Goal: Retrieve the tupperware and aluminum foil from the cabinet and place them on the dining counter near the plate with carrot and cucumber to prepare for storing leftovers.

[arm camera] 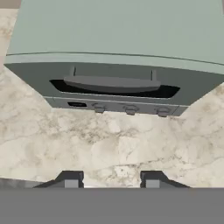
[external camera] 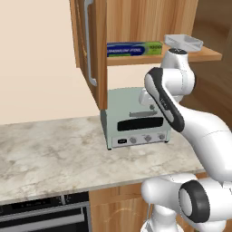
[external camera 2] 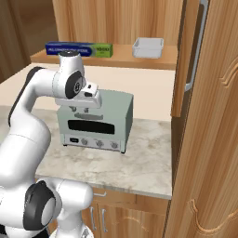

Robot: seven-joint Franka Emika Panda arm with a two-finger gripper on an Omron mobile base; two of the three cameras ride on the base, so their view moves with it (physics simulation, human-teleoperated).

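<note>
I saw the gripper (arm camera: 111, 179) released, jaws parted, empty above open counter (arm camera: 109, 148) before the toaster oven (arm camera: 113, 65), cabinet (external camera: 90, 50) door open, aluminum foil (external camera: 134, 49) at shelf's left end, tupperware (external camera: 183, 42) near its right edge.

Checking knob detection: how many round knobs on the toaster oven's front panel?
3. On the toaster oven, below the door handle and right of the small dark display: left knob, middle knob, right knob, in a row along the bottom panel. None appear hidden.
</note>
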